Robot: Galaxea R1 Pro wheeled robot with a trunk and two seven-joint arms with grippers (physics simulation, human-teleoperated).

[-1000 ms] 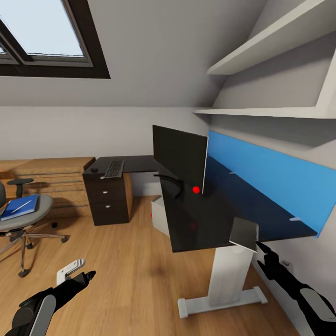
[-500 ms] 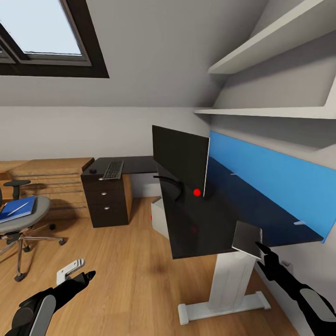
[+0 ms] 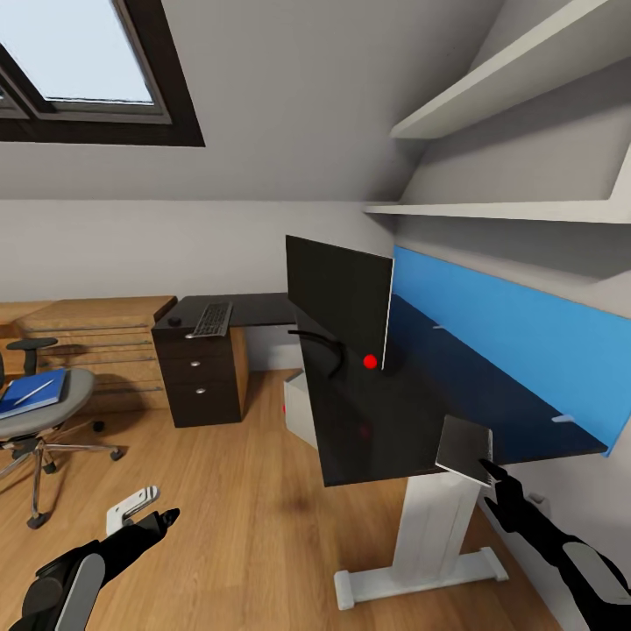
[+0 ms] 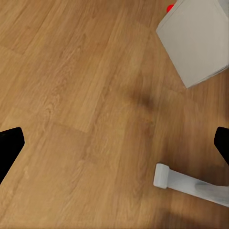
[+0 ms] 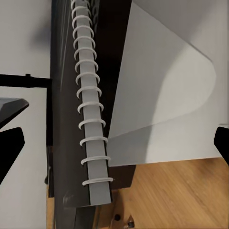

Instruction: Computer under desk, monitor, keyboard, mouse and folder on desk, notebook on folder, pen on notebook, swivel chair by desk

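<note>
While the notebook (image 3: 464,450) lies at the middle of the tabletop's near edge, its spiral-bound spine overhanging the edge, the right gripper (image 3: 491,473) hovers just beside it with fingers apart, empty. A good grasp would close across the thin cover near the wire coil, lifting level so the pages do not fan. Covers look matte dark grey; the coil (image 5: 90,124) is pale wire; the tabletop is glossy black. Left gripper (image 3: 162,519) hangs low over the wooden floor (image 4: 71,95), spread open. Well apart, the blue folder (image 3: 33,392) rests on the swivel chair (image 3: 44,412).
</note>
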